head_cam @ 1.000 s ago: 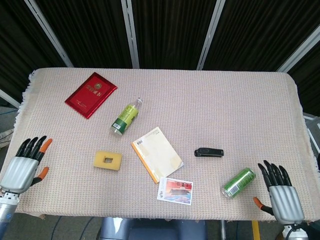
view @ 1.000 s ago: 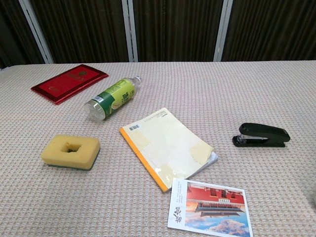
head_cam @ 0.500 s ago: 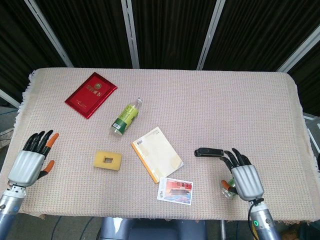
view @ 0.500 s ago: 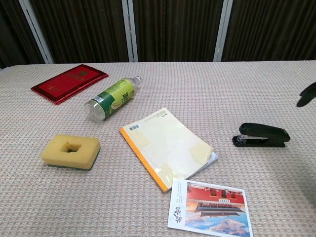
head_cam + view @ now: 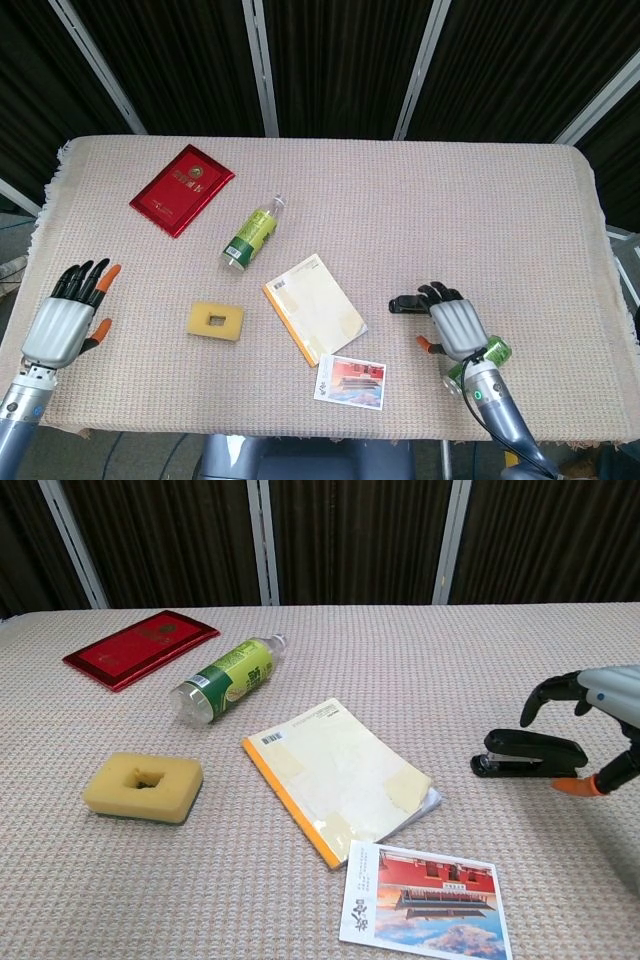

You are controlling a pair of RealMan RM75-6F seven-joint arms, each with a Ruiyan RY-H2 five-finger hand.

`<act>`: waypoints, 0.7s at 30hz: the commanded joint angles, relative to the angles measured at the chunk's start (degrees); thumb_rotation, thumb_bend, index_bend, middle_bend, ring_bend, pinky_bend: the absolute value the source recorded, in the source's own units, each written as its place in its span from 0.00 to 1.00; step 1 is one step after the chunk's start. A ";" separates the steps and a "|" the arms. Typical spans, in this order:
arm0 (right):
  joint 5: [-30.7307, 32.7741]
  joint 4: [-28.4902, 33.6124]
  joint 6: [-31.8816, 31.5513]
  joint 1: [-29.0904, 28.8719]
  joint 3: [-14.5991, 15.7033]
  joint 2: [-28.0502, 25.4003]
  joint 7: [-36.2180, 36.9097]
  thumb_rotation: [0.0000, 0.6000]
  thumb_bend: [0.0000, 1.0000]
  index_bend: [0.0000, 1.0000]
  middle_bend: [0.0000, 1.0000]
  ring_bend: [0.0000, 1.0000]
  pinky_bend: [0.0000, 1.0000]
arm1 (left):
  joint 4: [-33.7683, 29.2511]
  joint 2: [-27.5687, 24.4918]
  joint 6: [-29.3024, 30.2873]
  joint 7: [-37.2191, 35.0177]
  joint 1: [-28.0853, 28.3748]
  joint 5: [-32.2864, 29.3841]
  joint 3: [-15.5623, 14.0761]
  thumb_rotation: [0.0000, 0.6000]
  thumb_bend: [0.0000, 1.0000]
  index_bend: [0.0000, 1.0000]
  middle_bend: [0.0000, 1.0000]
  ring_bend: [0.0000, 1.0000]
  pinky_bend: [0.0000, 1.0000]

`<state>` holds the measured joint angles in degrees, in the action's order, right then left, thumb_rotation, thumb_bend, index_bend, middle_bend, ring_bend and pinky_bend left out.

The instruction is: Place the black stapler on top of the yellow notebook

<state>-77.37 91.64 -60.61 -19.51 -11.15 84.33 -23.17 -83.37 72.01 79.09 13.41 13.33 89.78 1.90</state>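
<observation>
The black stapler point(image 5: 405, 304) point(image 5: 525, 754) lies flat on the cloth, right of centre. The yellow notebook point(image 5: 314, 308) point(image 5: 340, 778) lies a short way to its left, cover up, with an orange spine. My right hand point(image 5: 455, 325) point(image 5: 592, 712) hovers over the stapler's right end, fingers curved down above it and thumb low beside it, holding nothing. At the table's left edge, my left hand point(image 5: 62, 322) is open with fingers spread, far from both objects.
A green can point(image 5: 490, 355) lies under my right wrist. A postcard point(image 5: 350, 381) point(image 5: 427, 900) lies in front of the notebook. A yellow sponge point(image 5: 215, 320) point(image 5: 143, 786), a green bottle point(image 5: 251, 235) point(image 5: 221, 679) and a red booklet point(image 5: 181, 189) point(image 5: 140, 646) occupy the left half.
My right hand has moved from the table's right front corner leftward past the can to just over the stapler. The left hand shifted slightly. The stapler has not moved.
</observation>
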 commanded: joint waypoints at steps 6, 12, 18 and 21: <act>3.04 -6.10 4.57 -4.22 -1.96 0.46 5.28 1.00 0.19 0.31 0.20 0.14 0.28 | 0.94 1.13 -2.47 1.58 0.93 -2.74 0.74 1.00 0.37 0.00 0.00 0.00 0.10; 4.59 -9.98 7.18 -6.70 -2.50 1.11 8.21 1.00 0.19 0.31 0.20 0.14 0.28 | 1.02 1.53 -3.11 2.55 1.17 -4.19 1.15 1.00 0.37 0.00 0.00 0.00 0.10; 5.06 -13.76 7.90 -7.46 -1.93 2.09 12.30 1.00 0.19 0.31 0.20 0.14 0.28 | 1.18 1.90 -4.00 3.39 1.49 -4.97 1.00 1.00 0.37 0.00 0.00 0.00 0.10; 5.03 -16.08 8.39 -7.83 -1.56 2.77 14.81 1.00 0.19 0.31 0.20 0.14 0.28 | 1.24 2.08 -4.73 3.84 1.73 -5.55 0.95 1.00 0.37 0.00 0.00 0.00 0.10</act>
<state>-72.38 76.71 -52.58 -27.03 -12.99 86.60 -9.49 -82.16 74.03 74.49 17.14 14.98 84.35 2.86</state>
